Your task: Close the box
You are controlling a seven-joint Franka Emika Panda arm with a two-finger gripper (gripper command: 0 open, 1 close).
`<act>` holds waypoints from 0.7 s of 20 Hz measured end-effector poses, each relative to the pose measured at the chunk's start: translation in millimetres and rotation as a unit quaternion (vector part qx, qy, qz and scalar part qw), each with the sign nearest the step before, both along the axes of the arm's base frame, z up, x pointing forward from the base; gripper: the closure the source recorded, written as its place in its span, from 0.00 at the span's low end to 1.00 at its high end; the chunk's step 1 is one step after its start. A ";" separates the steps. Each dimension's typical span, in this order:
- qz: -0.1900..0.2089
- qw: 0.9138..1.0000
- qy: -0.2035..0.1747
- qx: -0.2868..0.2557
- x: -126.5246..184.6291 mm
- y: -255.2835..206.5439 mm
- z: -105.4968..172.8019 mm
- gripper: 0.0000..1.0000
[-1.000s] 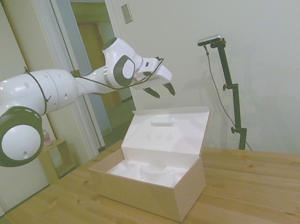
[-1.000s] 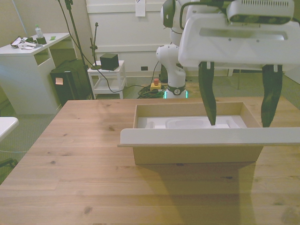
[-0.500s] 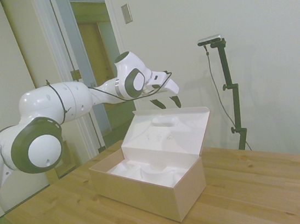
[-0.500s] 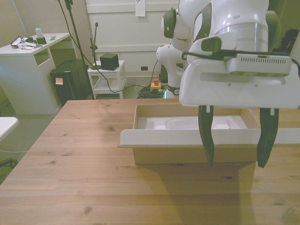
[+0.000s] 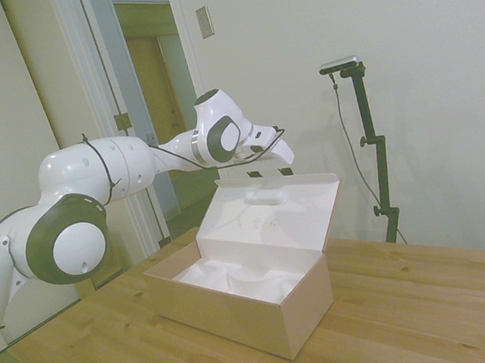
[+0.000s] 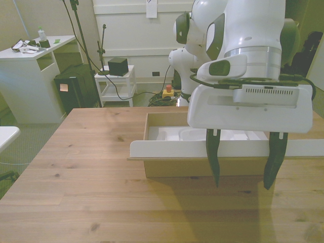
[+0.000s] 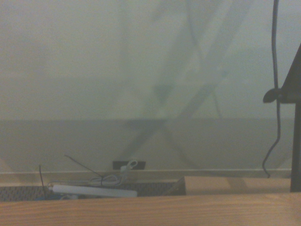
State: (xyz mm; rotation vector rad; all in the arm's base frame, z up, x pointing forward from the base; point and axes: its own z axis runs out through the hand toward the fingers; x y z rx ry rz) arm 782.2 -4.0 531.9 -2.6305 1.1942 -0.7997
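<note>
From the side, the box [image 5: 244, 293] sits open on the wooden table [image 5: 438, 308] with its lid leaning back, and my claw [image 5: 268, 174] hangs just behind the lid's top edge, lower than half a second ago. In the front view my claw [image 6: 241, 185] is spread wide, its fingers [image 6: 213, 164] hanging in front of the lid [image 6: 167, 149], nearer the view's left than before. My wrist camera shows the table's edge [image 7: 141, 212] and a blurred wall [image 7: 141, 70].
</note>
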 end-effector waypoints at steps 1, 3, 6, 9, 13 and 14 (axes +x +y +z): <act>-0.003 1.000 0.001 0.003 -1.9 -0.2 2.9 0.00; -0.010 1.000 0.005 0.010 -10.1 -0.7 14.6 0.00; -0.019 0.999 0.022 0.030 -34.9 -2.5 39.3 0.00; -0.031 0.996 0.068 0.049 -67.5 -1.6 45.5 0.00; -0.034 0.992 0.103 0.058 -110.5 2.7 44.8 0.00; -0.033 0.992 0.108 0.060 -121.5 6.4 45.7 0.00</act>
